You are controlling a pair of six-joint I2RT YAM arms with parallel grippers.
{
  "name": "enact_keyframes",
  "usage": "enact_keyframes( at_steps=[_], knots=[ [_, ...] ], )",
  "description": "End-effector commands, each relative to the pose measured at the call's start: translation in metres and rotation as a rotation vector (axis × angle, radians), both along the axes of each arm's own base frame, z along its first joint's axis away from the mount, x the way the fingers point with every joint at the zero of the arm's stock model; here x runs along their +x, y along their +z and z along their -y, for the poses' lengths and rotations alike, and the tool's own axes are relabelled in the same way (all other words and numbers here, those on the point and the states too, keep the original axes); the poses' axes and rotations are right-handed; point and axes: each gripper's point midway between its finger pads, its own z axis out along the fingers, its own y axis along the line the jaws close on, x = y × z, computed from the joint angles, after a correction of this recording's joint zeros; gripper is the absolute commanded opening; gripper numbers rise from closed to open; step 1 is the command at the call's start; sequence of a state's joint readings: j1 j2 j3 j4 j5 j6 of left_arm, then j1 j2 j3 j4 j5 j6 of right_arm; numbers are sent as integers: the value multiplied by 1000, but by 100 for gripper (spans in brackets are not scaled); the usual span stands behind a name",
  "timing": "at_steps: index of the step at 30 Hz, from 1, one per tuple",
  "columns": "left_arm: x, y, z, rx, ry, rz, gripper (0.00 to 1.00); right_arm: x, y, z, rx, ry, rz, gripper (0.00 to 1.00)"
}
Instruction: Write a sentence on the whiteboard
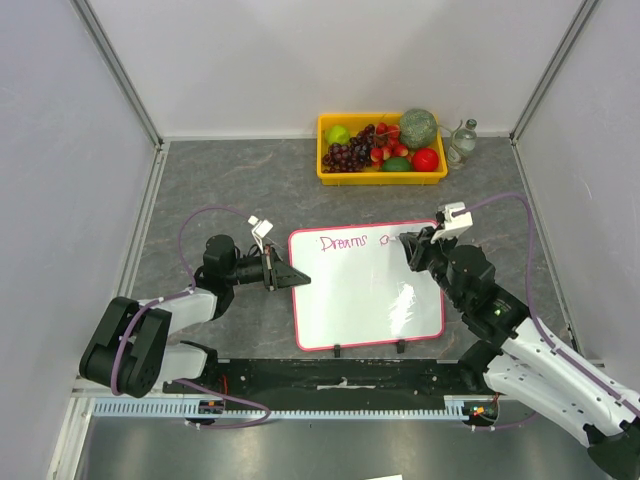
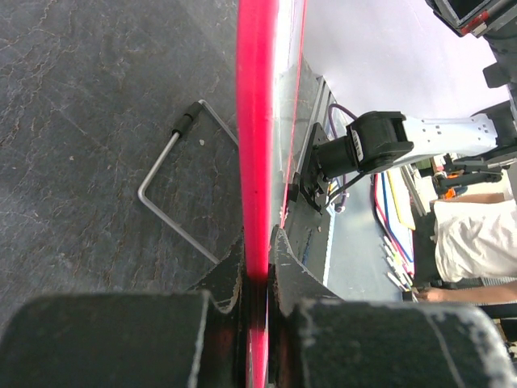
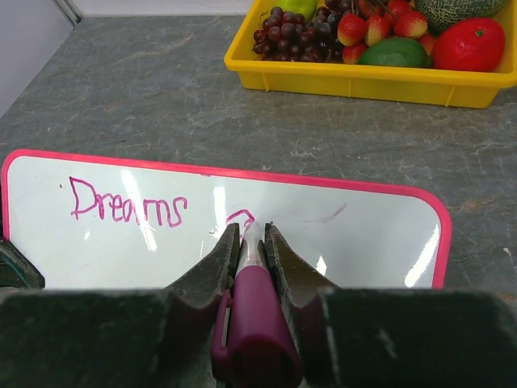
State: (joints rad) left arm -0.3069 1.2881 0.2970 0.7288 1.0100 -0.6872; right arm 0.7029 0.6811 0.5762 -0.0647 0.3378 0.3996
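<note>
The whiteboard (image 1: 370, 305) stands propped at a tilt on the grey table between the two arms, pink-rimmed. The sentence (image 1: 343, 242) runs along its far edge in magenta: "Dreams" (image 3: 128, 206), then a partial letter (image 3: 241, 217). My left gripper (image 1: 298, 278) is shut on the board's left rim (image 2: 257, 121), which runs straight between its jaws (image 2: 257, 267). My right gripper (image 1: 408, 243) hangs over the board's far right part, shut on a magenta marker (image 3: 257, 323). The marker's tip rests at the partial letter, between the gripper's fingertips (image 3: 252, 234).
A yellow tray (image 1: 381, 178) of fruit stands at the back, with a glass bottle (image 1: 462, 140) to its right. A bent metal rod (image 2: 174, 202) stands behind the board. Two black clips (image 1: 338, 350) sit on the board's near edge. Walls close in on three sides.
</note>
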Motion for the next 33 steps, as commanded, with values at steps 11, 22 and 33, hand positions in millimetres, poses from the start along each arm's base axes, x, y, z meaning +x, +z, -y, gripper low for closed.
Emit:
enact_keyframes(
  at_steps=[11, 22, 33],
  knots=[
    [5, -30, -7, 92, 38, 50, 2, -6, -8, 6, -30, 3, -14, 0],
    [5, -30, -7, 93, 38, 48, 2, 1, 25, 3, 12, -8, 46, 0],
    [5, -30, -7, 91, 35, 48, 2, 5, 38, 9, 38, -56, 75, 0]
  ],
)
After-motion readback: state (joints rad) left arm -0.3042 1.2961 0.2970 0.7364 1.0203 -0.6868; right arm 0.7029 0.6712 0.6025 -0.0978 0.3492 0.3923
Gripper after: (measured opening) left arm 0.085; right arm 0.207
